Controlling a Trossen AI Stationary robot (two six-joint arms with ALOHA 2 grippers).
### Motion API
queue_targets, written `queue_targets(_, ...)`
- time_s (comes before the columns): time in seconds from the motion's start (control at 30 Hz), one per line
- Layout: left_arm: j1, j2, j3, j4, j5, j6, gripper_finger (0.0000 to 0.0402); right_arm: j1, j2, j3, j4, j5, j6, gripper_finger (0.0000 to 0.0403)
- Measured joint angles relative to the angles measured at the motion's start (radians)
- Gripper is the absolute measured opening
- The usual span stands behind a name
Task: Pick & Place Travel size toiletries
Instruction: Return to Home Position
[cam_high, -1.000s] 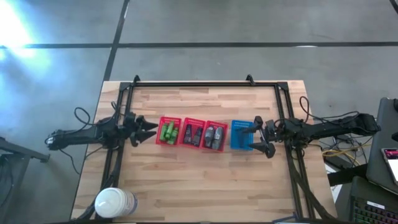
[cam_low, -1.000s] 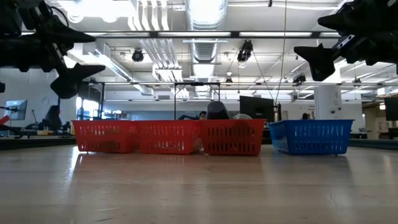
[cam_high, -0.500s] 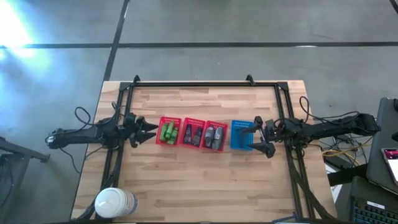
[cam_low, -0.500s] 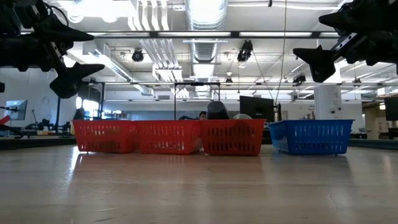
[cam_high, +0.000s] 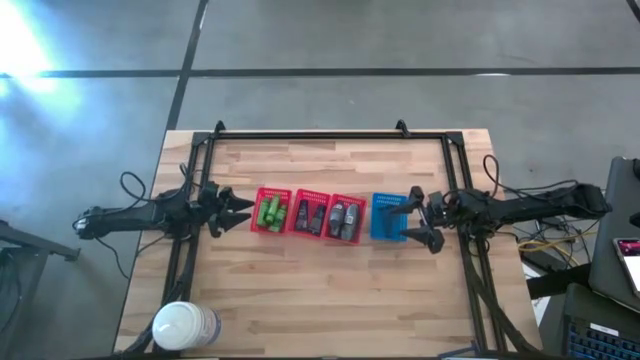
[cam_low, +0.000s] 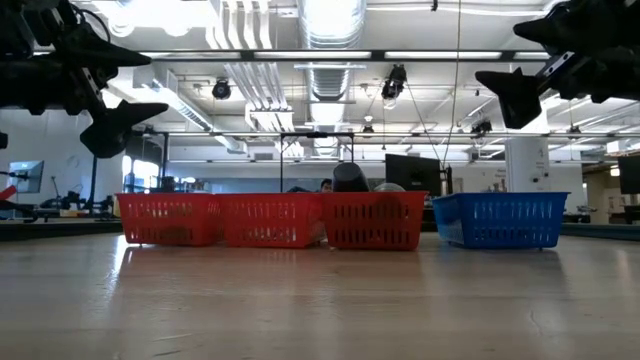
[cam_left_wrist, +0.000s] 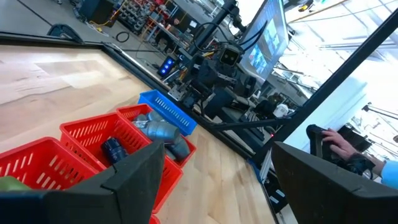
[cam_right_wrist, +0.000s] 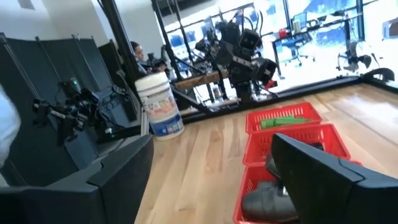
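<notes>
Aloft, left pincer (cam_high: 240, 212) apart beside red baskets (cam_low: 270, 220); right pincer (cam_high: 413, 222) apart by blue basket (cam_low: 500, 220).

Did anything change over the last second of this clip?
Almost nothing. The right gripper, jaws open and empty beside the blue basket, shifted very slightly in the low view; nothing was taken or let go. The left gripper, also open, the red baskets, the toiletries in them and the white bucket stayed put.
</notes>
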Motion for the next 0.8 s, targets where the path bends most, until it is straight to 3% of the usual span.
queue_targets(0.4, 0.0, 0.0, 0.0, 0.0, 0.0, 0.0, 0.03, 0.0, -0.249, 0.0, -0.092, -0.002, -0.009, 0.0284)
queue_targets(0.63, 0.0, 0.0, 0.0, 0.0, 0.0, 0.0, 0.03, 0.0, -0.459, 0.0, -0.365, -0.003, -0.117, 0.0266)
queue_targets(0.8, 0.0, 0.0, 0.0, 0.0, 0.0, 0.0, 0.03, 0.0, -0.557, 0.0, -0.405, -0.004, -0.21, 0.0252)
